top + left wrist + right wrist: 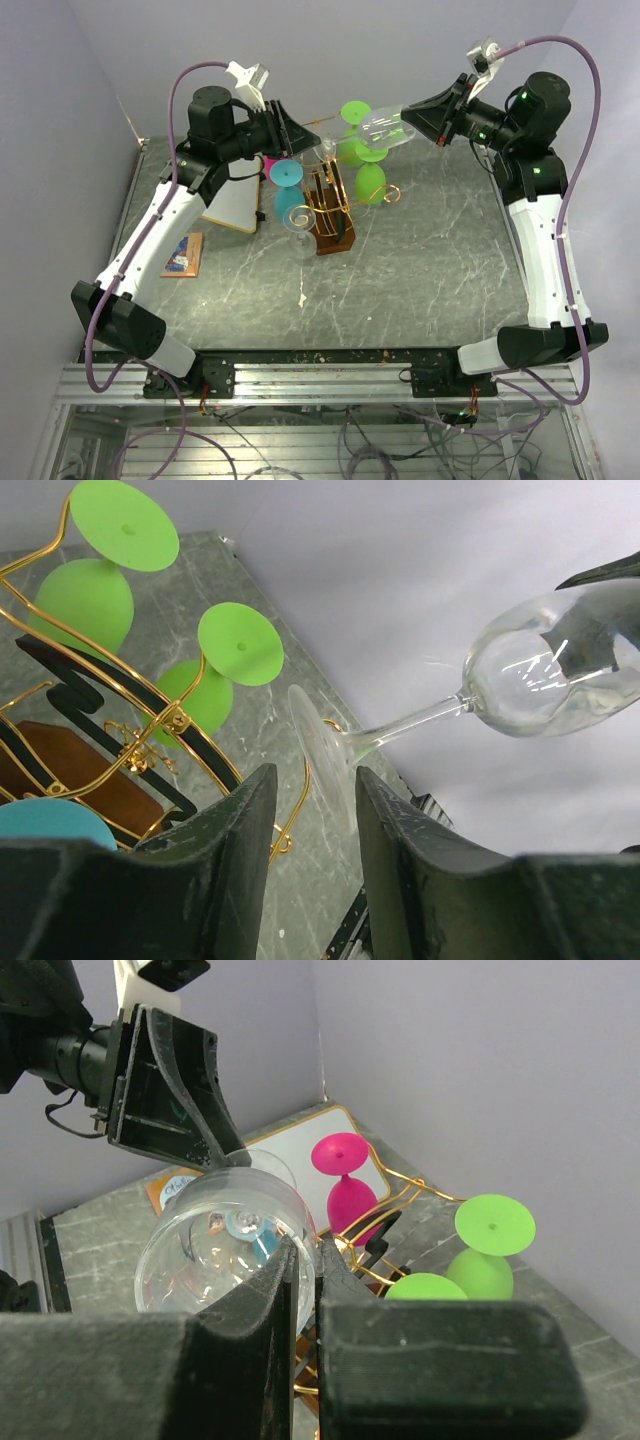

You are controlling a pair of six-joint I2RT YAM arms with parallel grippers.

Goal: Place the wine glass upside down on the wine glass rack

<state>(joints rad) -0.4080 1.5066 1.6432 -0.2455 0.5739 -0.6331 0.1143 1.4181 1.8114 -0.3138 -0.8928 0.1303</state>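
The clear wine glass lies nearly level in the air above the wine glass rack, a gold wire stand on a brown base. My right gripper is shut on the bowl's rim, one finger inside and one outside. The glass's stem and foot point toward my left gripper. In the left wrist view the foot sits edge-on between that gripper's fingers, which stand apart with a gap on both sides. Gold rack arms curl just left of the foot.
Two green glasses, a pink one, a teal one and another clear one hang upside down on the rack. A whiteboard and a small card lie to the rack's left. Walls close in behind.
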